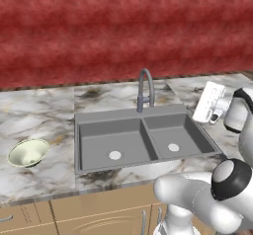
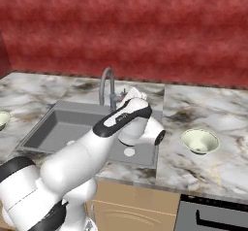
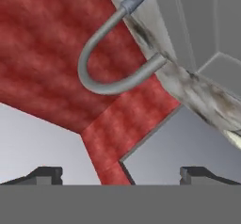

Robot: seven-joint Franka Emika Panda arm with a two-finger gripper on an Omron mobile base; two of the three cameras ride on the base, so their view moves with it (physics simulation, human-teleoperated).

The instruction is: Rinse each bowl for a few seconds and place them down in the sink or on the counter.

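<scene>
Marbled counter (image 1: 39,115) holds unlabelled bowls (image 2: 200,141) beside sink (image 1: 99,125).

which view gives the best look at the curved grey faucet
The left base view: the curved grey faucet stands whole and unblocked behind the grey double-basin sink. In the right base view the white arm covers its base. The hand view shows it close but rolled sideways against the red wall.
</scene>
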